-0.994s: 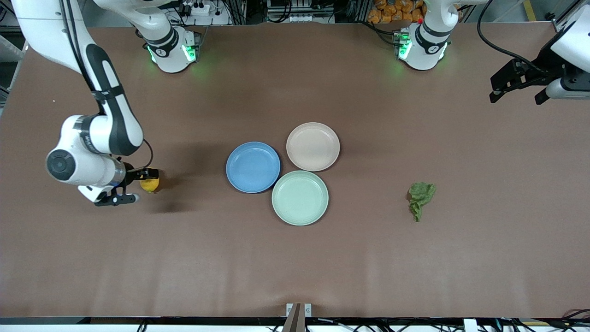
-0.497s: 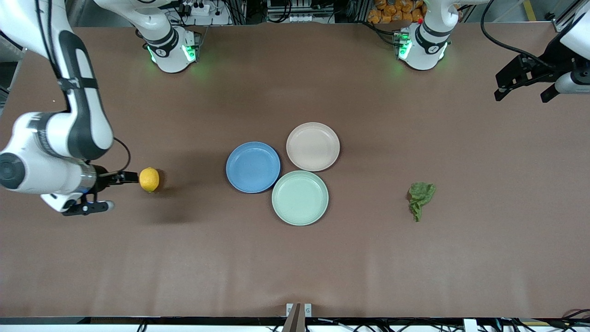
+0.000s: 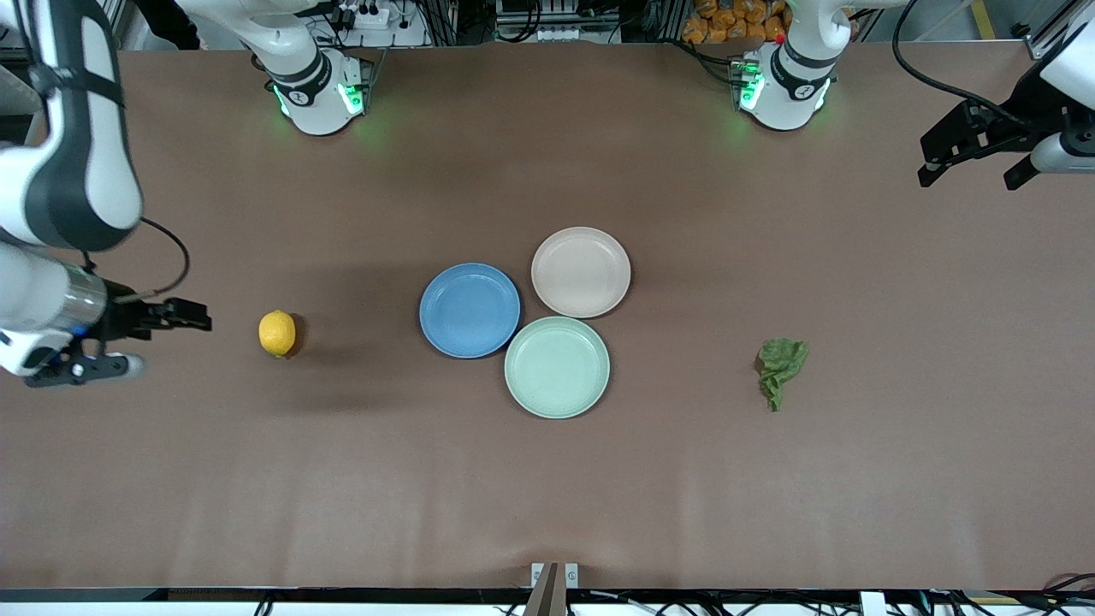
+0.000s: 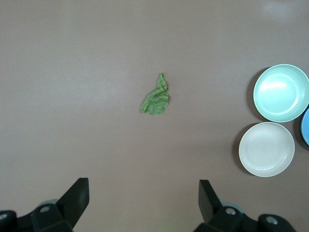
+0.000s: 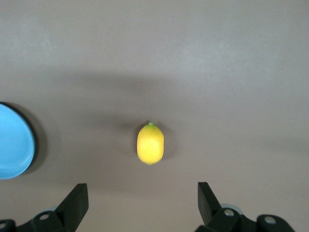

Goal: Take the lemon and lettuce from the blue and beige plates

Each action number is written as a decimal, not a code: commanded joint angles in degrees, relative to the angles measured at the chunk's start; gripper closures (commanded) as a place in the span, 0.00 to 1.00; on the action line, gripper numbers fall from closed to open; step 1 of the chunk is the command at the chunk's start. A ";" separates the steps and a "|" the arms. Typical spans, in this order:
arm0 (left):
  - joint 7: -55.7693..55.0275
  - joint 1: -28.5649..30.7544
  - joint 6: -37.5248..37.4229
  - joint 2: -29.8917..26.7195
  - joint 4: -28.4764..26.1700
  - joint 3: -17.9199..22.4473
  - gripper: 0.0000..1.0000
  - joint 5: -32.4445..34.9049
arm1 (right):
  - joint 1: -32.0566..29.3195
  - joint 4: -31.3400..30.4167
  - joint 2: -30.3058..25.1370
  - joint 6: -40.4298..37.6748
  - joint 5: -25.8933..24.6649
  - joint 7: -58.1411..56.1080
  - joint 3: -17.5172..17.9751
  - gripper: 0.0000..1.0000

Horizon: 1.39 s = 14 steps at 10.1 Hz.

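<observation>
A yellow lemon (image 3: 277, 333) lies on the bare table toward the right arm's end, clear of the blue plate (image 3: 470, 310); it shows in the right wrist view (image 5: 150, 143). A green lettuce leaf (image 3: 781, 367) lies on the table toward the left arm's end, apart from the beige plate (image 3: 581, 271); it shows in the left wrist view (image 4: 156, 97). Both plates are empty. My right gripper (image 3: 167, 340) is open and empty, up off the table beside the lemon. My left gripper (image 3: 967, 174) is open and empty, raised high near the left arm's end.
A pale green plate (image 3: 557, 366) touches the blue and beige plates, nearer the front camera. The brown table (image 3: 547, 479) spreads wide around them. Both arm bases stand along the edge farthest from the front camera.
My right gripper has risen and drawn back toward the right arm's end of the table. The lemon stays where it was set. The left gripper rose slightly.
</observation>
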 commanded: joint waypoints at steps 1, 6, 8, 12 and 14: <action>0.69 0.16 -1.12 0.41 1.12 -0.33 0.00 0.94 | -2.23 -1.48 -5.89 -3.23 -2.49 -0.26 3.11 0.00; 0.86 -0.19 -1.12 0.41 1.12 -0.51 0.00 0.50 | -3.63 -0.78 -14.07 -10.97 -4.86 11.74 9.25 0.00; 1.99 -0.11 -1.12 0.32 0.95 -0.42 0.00 0.50 | -4.51 1.92 -14.35 -12.91 -5.76 12.05 10.76 0.00; 3.50 0.25 -1.12 0.41 0.95 -0.33 0.00 0.32 | -4.78 4.75 -13.99 -12.91 -5.67 11.78 9.80 0.00; 3.50 0.42 -1.12 0.41 0.77 -0.25 0.00 0.32 | -4.96 5.37 -13.91 -12.74 -5.40 12.04 9.09 0.00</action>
